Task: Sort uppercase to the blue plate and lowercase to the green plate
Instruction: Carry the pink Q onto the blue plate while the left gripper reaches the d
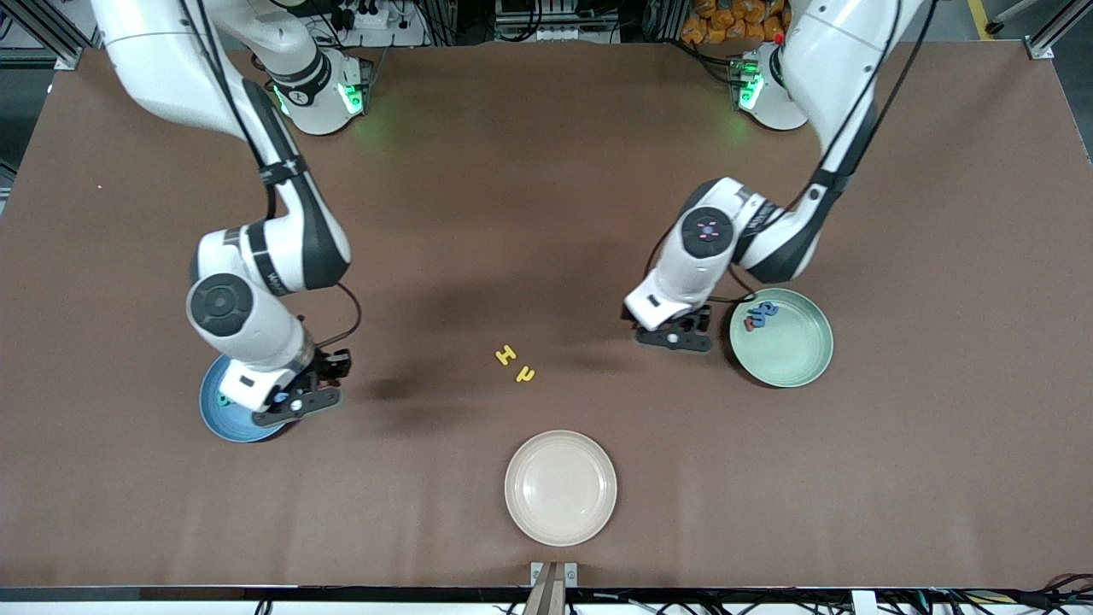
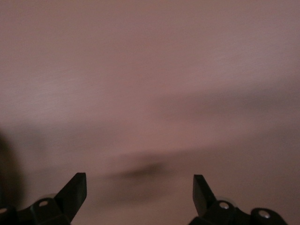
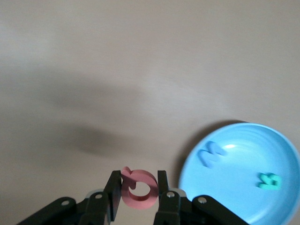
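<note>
Holding the flat red toy letter Q (image 3: 139, 188) tight in the right pincer (image 3: 137, 190), up over the brown counter (image 1: 546, 213) just beside the round sky-blue plate (image 3: 243, 154). Blue W (image 3: 209, 153) and green R (image 3: 268, 180) lying in that plate. Left pincer (image 2: 139, 187) wide open, empty, beside the pale mint-green plate (image 1: 794, 354). Next, probably: over the blue plate, then let go. Yellow H (image 1: 505, 354) and small yellow letter (image 1: 525, 373) not yet sorted.
</note>
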Action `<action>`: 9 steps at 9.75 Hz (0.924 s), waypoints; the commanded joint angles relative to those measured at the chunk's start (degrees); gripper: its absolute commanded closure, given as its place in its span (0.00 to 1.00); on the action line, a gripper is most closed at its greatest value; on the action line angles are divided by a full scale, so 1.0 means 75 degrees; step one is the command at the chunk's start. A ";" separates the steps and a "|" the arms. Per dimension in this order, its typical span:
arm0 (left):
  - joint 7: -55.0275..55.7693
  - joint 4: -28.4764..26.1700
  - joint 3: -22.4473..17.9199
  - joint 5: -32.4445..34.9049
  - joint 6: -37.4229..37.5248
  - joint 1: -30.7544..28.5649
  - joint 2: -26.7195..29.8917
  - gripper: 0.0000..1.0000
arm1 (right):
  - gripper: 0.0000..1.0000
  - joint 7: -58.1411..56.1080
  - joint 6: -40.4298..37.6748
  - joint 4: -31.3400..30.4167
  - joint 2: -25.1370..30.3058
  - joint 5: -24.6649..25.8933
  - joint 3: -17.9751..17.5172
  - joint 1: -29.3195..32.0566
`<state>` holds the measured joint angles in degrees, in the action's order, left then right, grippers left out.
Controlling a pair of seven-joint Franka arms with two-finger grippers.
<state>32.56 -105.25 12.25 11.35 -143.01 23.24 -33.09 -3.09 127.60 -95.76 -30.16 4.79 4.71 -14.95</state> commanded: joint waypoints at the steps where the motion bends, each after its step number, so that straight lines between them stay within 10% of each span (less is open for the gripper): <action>1: 0.0136 0.1466 -0.0319 0.0126 0.0060 0.0636 -0.0847 0.00 | 1.00 -0.0242 -0.0231 -0.0216 0.0295 0.0333 -0.0159 0.0573; 7: 0.0498 0.3509 -0.1994 0.0374 -0.1718 0.2430 -0.2617 0.00 | 0.97 -0.2202 -0.0255 -0.0216 0.0120 0.0358 -0.0018 0.1911; 9: 0.0907 0.3733 -0.2593 0.0362 -0.1977 0.3110 -0.3052 0.00 | 0.00 -0.2073 -0.0407 -0.0228 0.0072 0.0299 -0.0018 0.1830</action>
<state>35.90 -80.75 -3.99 12.69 -156.72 43.18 -53.05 -19.35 125.29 -96.99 -29.99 6.78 5.20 -0.77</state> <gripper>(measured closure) 0.000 0.511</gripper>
